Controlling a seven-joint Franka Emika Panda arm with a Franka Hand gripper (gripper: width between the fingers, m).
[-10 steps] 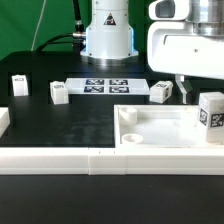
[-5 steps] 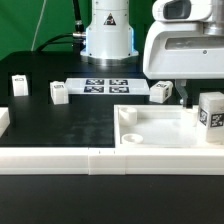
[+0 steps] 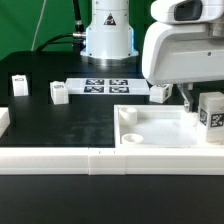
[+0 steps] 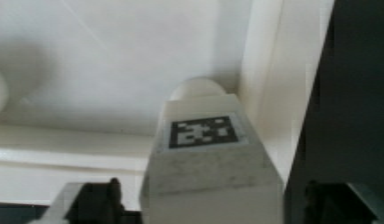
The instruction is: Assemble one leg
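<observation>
Several small white legs with tags show in the exterior view: two at the left (image 3: 18, 85) (image 3: 59, 93), one by the marker board (image 3: 160, 93), and one (image 3: 211, 110) at the right edge of the large white panel (image 3: 160, 128). My gripper (image 3: 192, 98) hangs over that right-hand leg. In the wrist view the leg (image 4: 207, 140) lies between my dark fingers (image 4: 91, 200), tag facing the camera, with a small gap on each side. The gripper (image 4: 207, 208) is open.
The marker board (image 3: 105, 86) lies at the back centre before the robot base (image 3: 107, 35). A long white rail (image 3: 60, 160) runs along the front, with a white block (image 3: 3, 118) at the far left. The panel has a round hole (image 3: 130, 138).
My gripper has turned on the spot. The legs and the panel have not moved.
</observation>
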